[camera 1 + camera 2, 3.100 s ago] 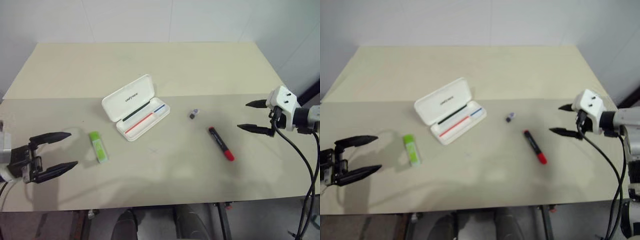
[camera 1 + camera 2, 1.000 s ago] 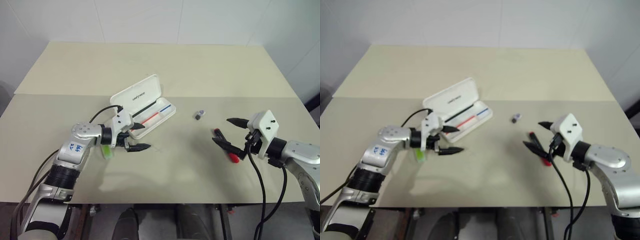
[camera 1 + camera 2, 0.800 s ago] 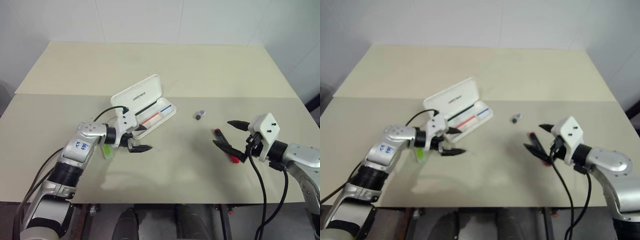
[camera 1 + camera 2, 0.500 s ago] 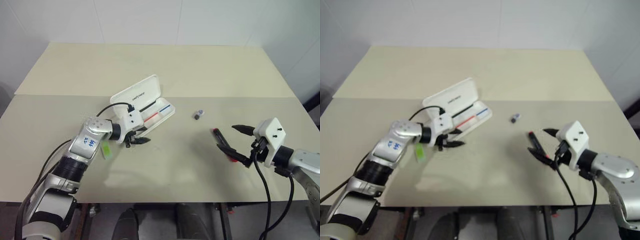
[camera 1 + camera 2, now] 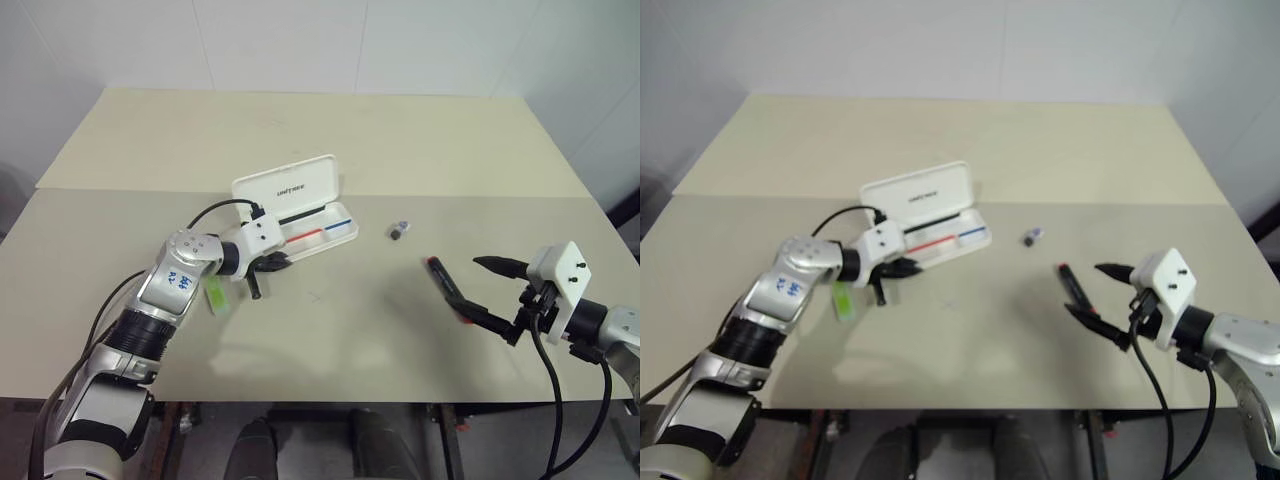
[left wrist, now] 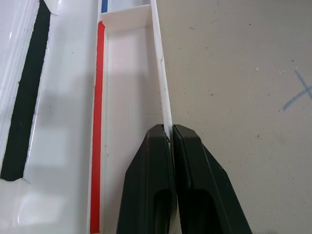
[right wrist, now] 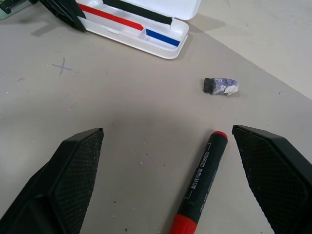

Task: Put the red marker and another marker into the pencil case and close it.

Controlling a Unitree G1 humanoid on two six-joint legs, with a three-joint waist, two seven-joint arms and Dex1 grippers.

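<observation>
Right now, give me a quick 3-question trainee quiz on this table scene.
1. True or false: the left claw is shut on the front wall of the pencil case.
2. Which marker lies between the open right claw's fingers: A) the green marker B) the red marker C) none?
3. Fill in: the pencil case lid is ____.

Key: 1 true; 2 B, lying on the table, not gripped; 3 open.

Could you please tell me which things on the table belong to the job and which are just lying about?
Job: red marker, green marker, open pencil case.
Lying about: small grey bit, pen cross on the table.
</observation>
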